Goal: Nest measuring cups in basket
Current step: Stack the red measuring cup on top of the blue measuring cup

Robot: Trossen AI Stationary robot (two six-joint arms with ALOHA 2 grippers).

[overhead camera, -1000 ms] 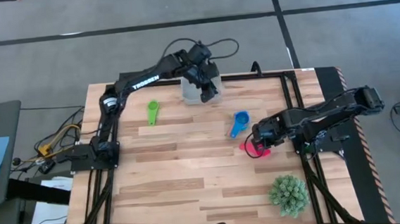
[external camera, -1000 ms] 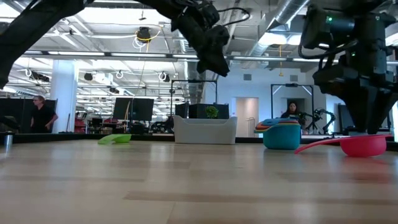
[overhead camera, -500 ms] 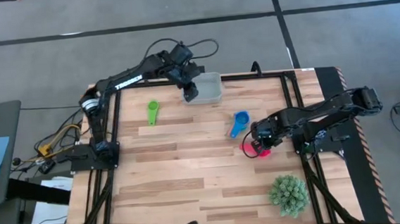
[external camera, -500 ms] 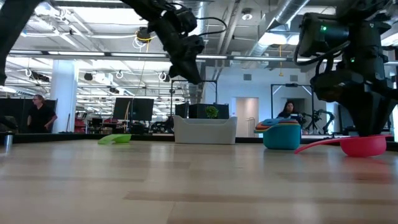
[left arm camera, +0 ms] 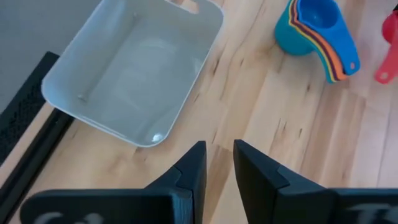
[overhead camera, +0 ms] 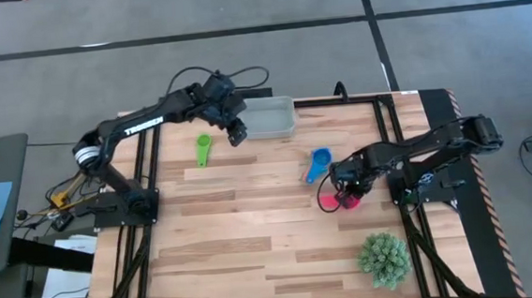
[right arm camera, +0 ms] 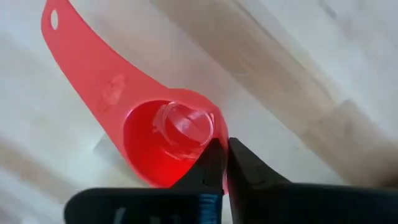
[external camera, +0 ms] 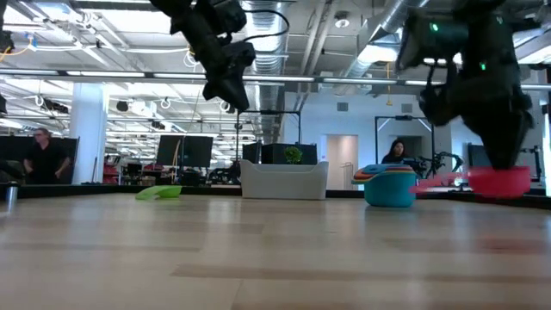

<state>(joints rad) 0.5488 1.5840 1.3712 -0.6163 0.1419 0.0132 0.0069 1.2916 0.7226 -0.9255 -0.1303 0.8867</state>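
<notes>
A wooden table (overhead camera: 253, 234) with pale planks stands in a large open workshop, and in the low view a person sits far behind it among screens. The basket (overhead camera: 269, 119) rests at the far edge of the table and looks empty in the left wrist view. Near the middle, a little toward the right side, sits a nested stack of measuring cups (overhead camera: 318, 162) with the blue one on top. The green cup (overhead camera: 203, 149) lies alone nearer the left arm, and a spiky green plant (overhead camera: 383, 258) stands at the near right corner. The right gripper (right arm camera: 222, 163) is clamped on the rim of the pink cup (overhead camera: 338, 200), and in the low view this cup (external camera: 498, 180) hangs a little above the wood, with its handle pointing toward the stack. The left gripper (overhead camera: 237, 134) hovers between the basket and the green cup, its fingers (left arm camera: 194, 168) almost together and holding nothing. These cups seem very light, stiff and smooth, so I judge they can slip or turn in a thin pinch. The rim, with one finger inside the bowl, is a good place to hold, or the flat handle close to the bowl. The basket also looks light and may slide if a cup pushes its wall.
</notes>
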